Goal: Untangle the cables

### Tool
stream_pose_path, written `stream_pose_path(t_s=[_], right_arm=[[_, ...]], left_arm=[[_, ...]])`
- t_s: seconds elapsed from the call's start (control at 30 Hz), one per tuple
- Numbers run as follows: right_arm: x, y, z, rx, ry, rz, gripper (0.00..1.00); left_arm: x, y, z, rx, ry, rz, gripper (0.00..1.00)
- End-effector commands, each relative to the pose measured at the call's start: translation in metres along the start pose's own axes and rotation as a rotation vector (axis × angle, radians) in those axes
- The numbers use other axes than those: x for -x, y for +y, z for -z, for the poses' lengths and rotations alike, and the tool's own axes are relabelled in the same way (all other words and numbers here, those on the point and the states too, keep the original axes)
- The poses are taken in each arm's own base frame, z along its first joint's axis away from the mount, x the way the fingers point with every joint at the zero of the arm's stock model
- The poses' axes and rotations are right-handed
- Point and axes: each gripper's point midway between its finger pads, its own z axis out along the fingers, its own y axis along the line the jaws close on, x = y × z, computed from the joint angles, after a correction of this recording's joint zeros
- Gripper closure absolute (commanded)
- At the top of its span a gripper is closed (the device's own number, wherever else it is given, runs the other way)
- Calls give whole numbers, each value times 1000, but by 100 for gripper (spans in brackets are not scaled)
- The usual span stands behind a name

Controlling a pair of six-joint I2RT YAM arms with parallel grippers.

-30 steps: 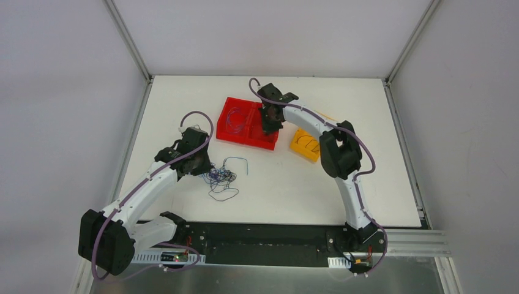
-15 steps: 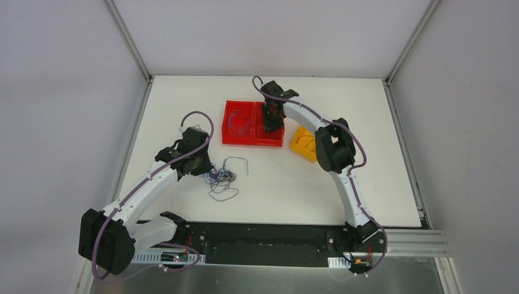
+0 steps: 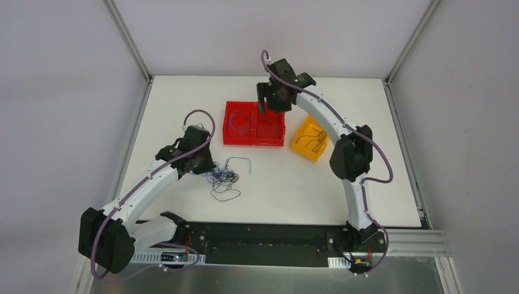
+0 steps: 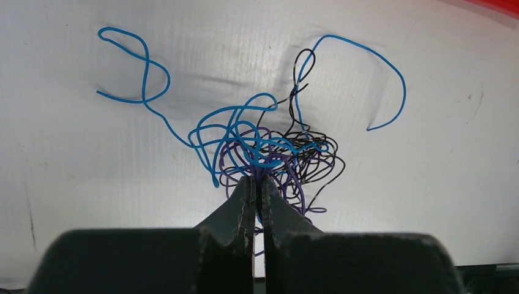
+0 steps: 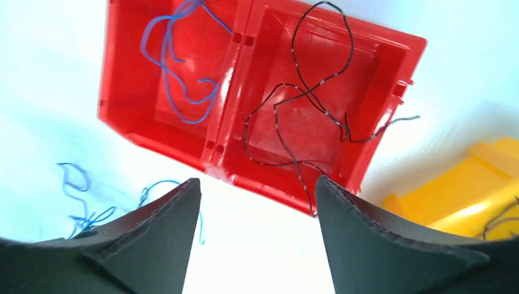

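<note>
Cables (image 3: 223, 177): a knot of thin blue, black and purple strands on the white surface (image 3: 294, 190), left of the middle and nearer the near edge than the far one, with loose blue loops straying out of it.
Left gripper (image 4: 256, 181): fingers pressed together at the left side of the knot, seemingly nipping a purple strand or two (the tips hide the exact spot).
Right gripper (image 5: 257, 182): jaws apart with nothing between them, hanging above the red bin.
Red bin (image 5: 243, 41): two compartments, standing toward the middle of the far edge.
Blue wire (image 5: 172, 58): loosely looped in the left compartment.
Dark wire (image 5: 292, 98): looped in the right compartment, one end trailing over the outer wall.
Yellow bin (image 3: 302, 146): just right of the red bin and turned at an angle, with dark wires inside.
</note>
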Motion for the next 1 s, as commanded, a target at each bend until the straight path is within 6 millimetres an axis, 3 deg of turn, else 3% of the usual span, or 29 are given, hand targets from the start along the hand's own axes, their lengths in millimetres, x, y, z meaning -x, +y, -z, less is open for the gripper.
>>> stream_pose_path(t_s=[0.0,0.1,0.27,0.5,0.8,0.97], right_arm=[[18,11,70,48,-111,17,24],[13,17,93,88,-142,27,20],[-12,16,113,135,-189,30,17],[-56,3,123,182,-256,-9,16],[-140,40,132,543,-254,24,26],[-177,61,130,617,-205,103,25]], left_arm=[[9,-21,7,-58,-15,-37,100],[9,-27,8,-69,-13,-52,100],[7,-40,9,-97,-13,-86,100],[1,-68,14,-213,-9,-138,100],[-12,-127,40,-533,50,-232,100],[-13,-148,53,-671,52,-250,100]])
